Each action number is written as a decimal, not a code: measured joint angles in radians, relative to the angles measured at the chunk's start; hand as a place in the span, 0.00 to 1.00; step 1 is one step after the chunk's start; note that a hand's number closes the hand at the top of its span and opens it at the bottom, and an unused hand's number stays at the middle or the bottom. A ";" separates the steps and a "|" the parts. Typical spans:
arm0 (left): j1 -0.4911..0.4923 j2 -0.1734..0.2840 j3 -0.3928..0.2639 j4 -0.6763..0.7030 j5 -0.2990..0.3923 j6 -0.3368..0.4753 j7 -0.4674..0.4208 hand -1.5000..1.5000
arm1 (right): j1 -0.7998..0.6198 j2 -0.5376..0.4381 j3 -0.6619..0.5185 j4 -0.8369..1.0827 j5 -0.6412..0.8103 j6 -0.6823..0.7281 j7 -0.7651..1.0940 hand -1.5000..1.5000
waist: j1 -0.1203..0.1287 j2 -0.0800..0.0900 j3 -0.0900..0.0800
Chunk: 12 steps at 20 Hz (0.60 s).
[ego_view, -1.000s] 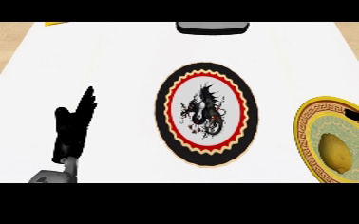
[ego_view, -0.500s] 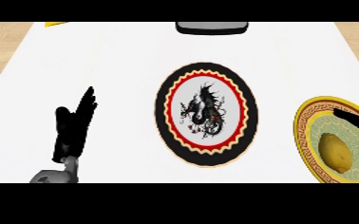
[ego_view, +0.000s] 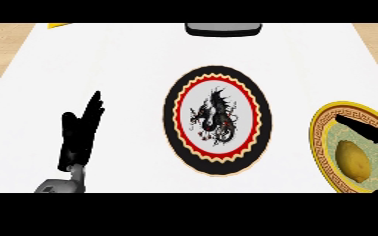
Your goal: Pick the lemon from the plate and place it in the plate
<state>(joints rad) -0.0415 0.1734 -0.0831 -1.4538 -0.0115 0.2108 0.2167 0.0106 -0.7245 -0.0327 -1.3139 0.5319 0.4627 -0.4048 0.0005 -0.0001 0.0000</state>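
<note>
A yellow lemon (ego_view: 353,160) lies on a yellow-rimmed plate (ego_view: 319,136) with a green centre, cut off by the right edge of the head view. A black, red and yellow plate with a dragon picture (ego_view: 218,120) sits in the middle of the white counter. From the right edge, straight black fingers of my right hand (ego_view: 360,128) reach over the yellow-rimmed plate, just above and behind the lemon, apart from it. My left hand (ego_view: 77,136) rests open at the lower left, fingers up, holding nothing, well left of the dragon plate.
A dark grey, flat object (ego_view: 223,28) lies at the counter's far edge, behind the dragon plate. A yellow corner of something (ego_view: 59,25) shows at the top left. Wooden surface (ego_view: 13,42) borders the white top on the left.
The right hand's fingers have reached further in from the right edge, over the yellow-rimmed plate. The left hand, both plates and the lemon have not moved.
</note>
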 measured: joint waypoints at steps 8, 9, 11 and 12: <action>0.009 -0.014 0.019 -0.013 -0.016 -0.026 0.009 0.50 | -0.038 0.046 -0.004 0.066 0.114 -0.036 -0.072 1.00 | 0.001 0.000 0.000; 0.002 -0.018 0.022 -0.004 -0.020 -0.025 0.007 0.50 | -0.041 0.050 -0.007 0.075 0.126 -0.052 -0.092 1.00 | 0.001 0.000 0.000; -0.007 -0.023 0.026 -0.004 -0.031 -0.021 0.017 0.50 | -0.032 0.058 -0.017 0.061 0.144 -0.071 -0.108 1.00 | 0.000 -0.001 0.000; 0.005 -0.021 0.026 -0.022 -0.033 -0.026 0.022 0.50 | -0.026 0.060 -0.024 0.064 0.152 -0.081 -0.124 1.00 | 0.000 -0.001 -0.001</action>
<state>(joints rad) -0.0366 0.1524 -0.0572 -1.4753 -0.0444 0.1848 0.2391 -0.0156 -0.6648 -0.0571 -1.2503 0.6843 0.3819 -0.5287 0.0004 -0.0008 -0.0005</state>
